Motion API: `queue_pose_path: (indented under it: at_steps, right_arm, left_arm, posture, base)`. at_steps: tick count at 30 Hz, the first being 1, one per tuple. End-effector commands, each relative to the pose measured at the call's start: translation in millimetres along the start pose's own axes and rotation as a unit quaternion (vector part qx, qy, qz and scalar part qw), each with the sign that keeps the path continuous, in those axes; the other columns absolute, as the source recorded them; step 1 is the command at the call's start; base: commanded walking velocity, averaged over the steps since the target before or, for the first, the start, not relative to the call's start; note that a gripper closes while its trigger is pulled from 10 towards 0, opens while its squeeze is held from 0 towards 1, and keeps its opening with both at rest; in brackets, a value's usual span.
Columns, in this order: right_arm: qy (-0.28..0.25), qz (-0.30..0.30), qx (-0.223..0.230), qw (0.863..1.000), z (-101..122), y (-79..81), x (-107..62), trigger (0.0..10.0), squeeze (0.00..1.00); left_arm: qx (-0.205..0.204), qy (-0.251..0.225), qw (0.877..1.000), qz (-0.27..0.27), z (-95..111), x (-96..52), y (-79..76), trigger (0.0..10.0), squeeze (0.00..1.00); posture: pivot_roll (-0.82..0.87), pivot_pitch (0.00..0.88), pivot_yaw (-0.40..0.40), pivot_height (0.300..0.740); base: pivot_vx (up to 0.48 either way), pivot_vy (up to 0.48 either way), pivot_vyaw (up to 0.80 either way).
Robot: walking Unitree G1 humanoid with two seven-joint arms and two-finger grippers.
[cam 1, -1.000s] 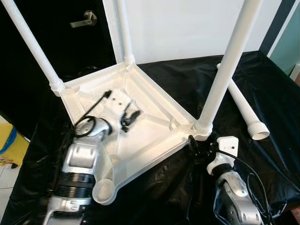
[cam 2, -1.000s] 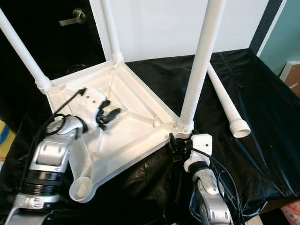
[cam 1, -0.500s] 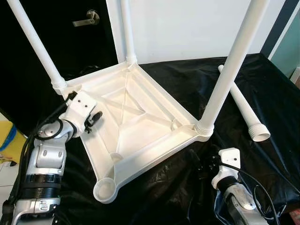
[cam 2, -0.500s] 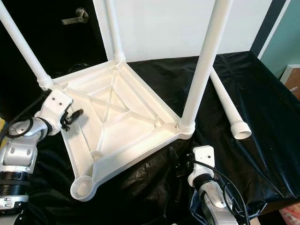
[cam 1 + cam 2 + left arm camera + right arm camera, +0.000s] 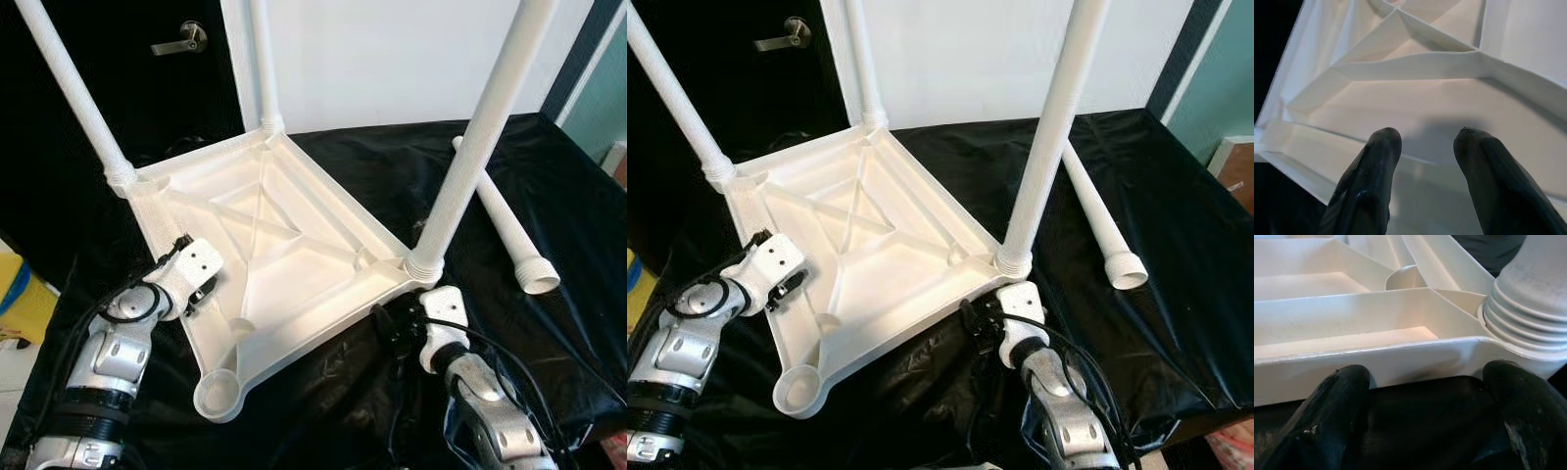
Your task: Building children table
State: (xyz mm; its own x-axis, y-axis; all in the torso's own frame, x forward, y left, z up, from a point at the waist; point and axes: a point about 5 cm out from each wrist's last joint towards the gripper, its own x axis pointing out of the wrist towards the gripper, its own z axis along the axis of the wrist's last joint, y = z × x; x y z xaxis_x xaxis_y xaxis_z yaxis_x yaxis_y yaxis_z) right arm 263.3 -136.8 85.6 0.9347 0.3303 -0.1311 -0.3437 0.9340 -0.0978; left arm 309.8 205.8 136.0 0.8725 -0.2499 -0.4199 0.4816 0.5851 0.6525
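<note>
1. The upturned tabletop (image 5: 294, 255) lies on the black sheet (image 5: 549, 196) with three legs screwed in; its near corner socket (image 5: 217, 392) is empty.
2. The loose leg (image 5: 505, 220) lies beyond the tabletop's right corner, long axis running away from the robot, threaded end nearer.
3. The right gripper (image 5: 1425, 396) (fingers spread, holding nothing) sits at that right corner, nearer the leg.
4. The left gripper (image 5: 1425, 147), open and empty, hovers over the tabletop's left rim.

A black sheet (image 5: 372, 166) lies before a dark door with a lever handle (image 5: 180, 40).
</note>
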Motion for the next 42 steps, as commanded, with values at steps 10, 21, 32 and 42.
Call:
queue_pose_path:
  at_steps: [10,21,32,42]
  right_arm:
    - [0.008,0.011,0.001,1.0,2,-0.4,32.2,10.0,0.0]
    - [-0.007,-0.011,-0.004,1.0,18,-19.1,61.4,10.0,0.0]
    - [-0.019,-0.02,0.012,1.0,28,-15.6,79.7,10.0,0.0]
    - [-0.036,-0.114,0.021,0.993,25,-42.9,66.2,10.0,0.0]
  left_arm:
    - [0.018,-0.02,0.986,-0.166,2,-8.8,-69.2,10.0,0.0]
    - [-0.024,-0.039,0.971,-0.234,19,-16.1,-110.7,10.0,0.0]
    - [-0.021,-0.102,0.969,-0.223,77,-8.7,-117.7,10.0,0.0]
    - [-0.03,-0.093,0.994,-0.045,78,5.1,-56.3,10.0,0.0]
  posture:
    - [-0.04,0.059,0.019,0.74]
    - [-0.01,0.053,0.015,0.74]
    - [0.02,0.052,0.001,0.74]
    - [0.01,0.048,0.004,0.74]
  base:
    - [0.0,0.0,0.0]
    - [0.0,0.0,0.0]
    - [0.0,0.0,0.0]
    - [0.0,0.0,0.0]
